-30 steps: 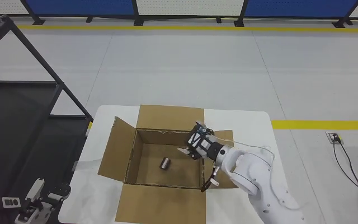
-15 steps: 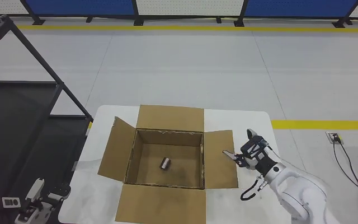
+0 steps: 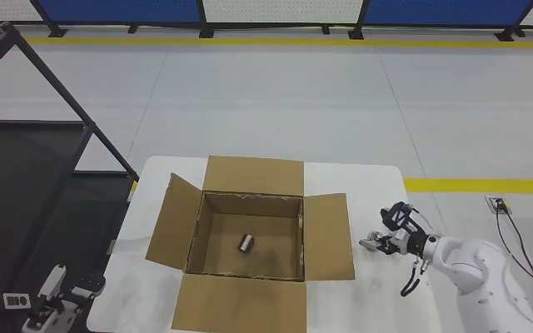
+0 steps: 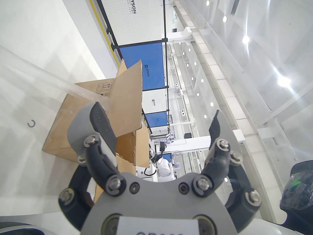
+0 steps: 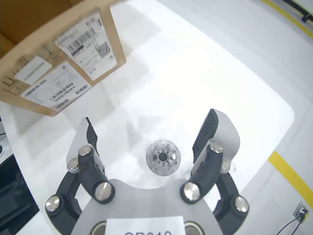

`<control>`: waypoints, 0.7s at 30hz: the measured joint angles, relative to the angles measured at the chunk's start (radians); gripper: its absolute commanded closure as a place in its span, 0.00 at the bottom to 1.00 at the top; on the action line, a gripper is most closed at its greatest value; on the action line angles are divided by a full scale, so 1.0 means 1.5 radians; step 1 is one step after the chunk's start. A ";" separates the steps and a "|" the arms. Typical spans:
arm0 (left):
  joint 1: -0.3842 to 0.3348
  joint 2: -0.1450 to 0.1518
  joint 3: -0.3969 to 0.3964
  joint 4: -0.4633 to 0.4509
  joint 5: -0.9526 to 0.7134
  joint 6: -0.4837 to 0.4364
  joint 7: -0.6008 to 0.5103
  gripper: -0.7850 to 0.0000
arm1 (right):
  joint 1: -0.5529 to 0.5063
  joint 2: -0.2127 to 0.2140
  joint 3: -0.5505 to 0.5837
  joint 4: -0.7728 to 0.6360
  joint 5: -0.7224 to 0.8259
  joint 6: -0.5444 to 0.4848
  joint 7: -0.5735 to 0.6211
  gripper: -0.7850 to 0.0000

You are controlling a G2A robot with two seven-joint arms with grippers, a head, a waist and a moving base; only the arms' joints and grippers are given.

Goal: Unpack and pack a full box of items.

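Grey round metal disc (image 5: pixel 163 157): by right edge of white table (image 3: pixel 358 187), between spread jaws of right gripper (image 5: pixel 149 117) (touching neither). Brown cardboard box (image 3: pixel 250 233): open, holds small dark cylinder (image 3: pixel 246 242). Left gripper (image 4: pixel 156 111): jaws spread.

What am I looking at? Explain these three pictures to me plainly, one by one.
This is a two-armed robot at a white table. The top view looks down from a camera above its arms: an open cardboard box stands on the table with one small dark cylinder inside. The other two pictures come from cameras on the wrists. The right wrist view shows the right gripper open above the table beside the box, with a round metal part below between its fingers, not gripped. The left wrist view shows the left gripper open and empty, aimed past the box.
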 measured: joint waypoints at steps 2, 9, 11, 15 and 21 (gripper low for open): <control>0.000 0.000 0.000 0.000 0.000 0.000 0.000 0.00 | 0.031 0.004 -0.018 0.056 0.012 -0.007 0.020 0.00; 0.000 0.000 0.000 0.000 0.000 0.000 0.000 0.00 | 0.082 0.026 -0.084 0.150 0.058 -0.005 0.049 0.00; 0.000 0.000 0.000 0.000 0.000 0.000 0.000 0.00 | 0.084 0.033 -0.101 0.153 0.067 -0.005 0.052 0.00; 0.000 0.000 0.000 0.000 0.000 0.000 0.000 0.00 | 0.083 0.047 -0.126 0.153 0.087 -0.005 0.056 0.00; 0.000 0.000 0.000 0.000 0.000 0.000 0.000 0.00 | 0.087 0.065 -0.148 0.164 0.114 -0.005 0.068 0.02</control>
